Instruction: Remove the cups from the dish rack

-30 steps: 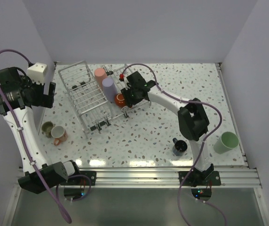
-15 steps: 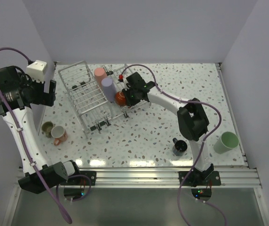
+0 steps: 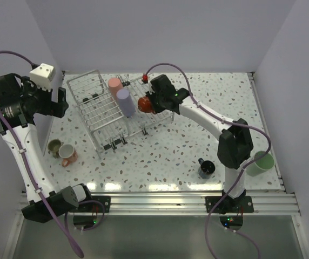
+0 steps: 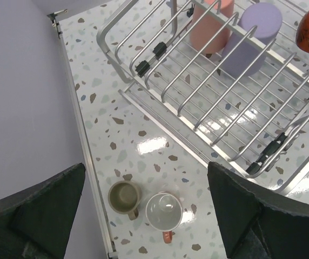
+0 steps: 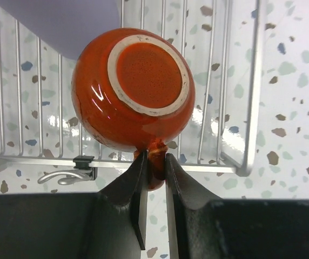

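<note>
My right gripper (image 5: 154, 172) is shut on the handle of the orange-red cup (image 5: 134, 97), holding it upside down above the wire dish rack (image 5: 241, 135); in the top view the cup (image 3: 145, 104) hangs over the rack's right section (image 3: 98, 116). A pink tumbler (image 3: 115, 86) and a lavender tumbler (image 3: 125, 101) stand in the rack. My left gripper (image 4: 143, 216) is open and empty, high above a beige cup (image 4: 123, 196) and a salmon cup (image 4: 164, 211) on the table at the left.
A dark blue-black cup (image 3: 206, 168) stands near the right arm's base. A mint-green tumbler (image 3: 260, 163) stands at the right edge. A small red object (image 3: 145, 79) sits on my right gripper. Walls close the back and sides.
My right gripper has lifted the orange-red cup out of the rack and raised it. My left arm has drifted slightly up.
</note>
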You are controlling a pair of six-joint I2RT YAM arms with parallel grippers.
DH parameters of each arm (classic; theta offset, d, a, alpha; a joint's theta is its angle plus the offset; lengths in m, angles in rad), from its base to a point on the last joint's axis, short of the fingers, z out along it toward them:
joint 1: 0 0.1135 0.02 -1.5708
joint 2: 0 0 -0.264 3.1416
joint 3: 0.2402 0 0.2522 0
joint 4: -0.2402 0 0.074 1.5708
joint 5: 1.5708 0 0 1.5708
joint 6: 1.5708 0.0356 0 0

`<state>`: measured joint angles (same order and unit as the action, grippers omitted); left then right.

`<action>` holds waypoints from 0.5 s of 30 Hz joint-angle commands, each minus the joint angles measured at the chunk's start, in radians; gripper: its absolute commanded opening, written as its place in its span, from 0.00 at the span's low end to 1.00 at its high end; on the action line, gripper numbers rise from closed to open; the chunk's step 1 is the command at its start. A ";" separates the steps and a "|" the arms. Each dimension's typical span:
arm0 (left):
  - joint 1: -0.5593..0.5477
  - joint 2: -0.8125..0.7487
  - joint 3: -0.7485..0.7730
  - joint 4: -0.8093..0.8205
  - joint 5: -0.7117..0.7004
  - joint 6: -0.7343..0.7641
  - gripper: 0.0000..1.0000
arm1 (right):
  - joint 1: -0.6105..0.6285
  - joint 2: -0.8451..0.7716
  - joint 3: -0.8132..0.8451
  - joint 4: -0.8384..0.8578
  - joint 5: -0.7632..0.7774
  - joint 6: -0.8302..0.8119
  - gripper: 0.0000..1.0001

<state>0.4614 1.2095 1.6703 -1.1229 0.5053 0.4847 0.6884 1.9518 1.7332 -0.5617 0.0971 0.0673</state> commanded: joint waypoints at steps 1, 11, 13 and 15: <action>-0.003 -0.013 0.029 0.052 0.099 -0.041 0.98 | -0.004 -0.114 0.035 0.072 0.043 0.017 0.00; -0.003 0.007 0.097 0.064 0.315 -0.081 0.92 | -0.030 -0.277 0.005 0.160 0.039 0.144 0.00; -0.009 0.002 0.069 0.122 0.419 -0.157 0.88 | -0.030 -0.323 -0.012 0.224 0.035 0.185 0.00; -0.050 -0.001 0.039 0.178 0.504 -0.265 0.86 | -0.030 -0.376 -0.024 0.288 0.036 0.215 0.00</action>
<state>0.4500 1.2140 1.7199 -1.0580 0.8150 0.3721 0.6594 1.7313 1.6951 -0.4911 0.1177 0.1989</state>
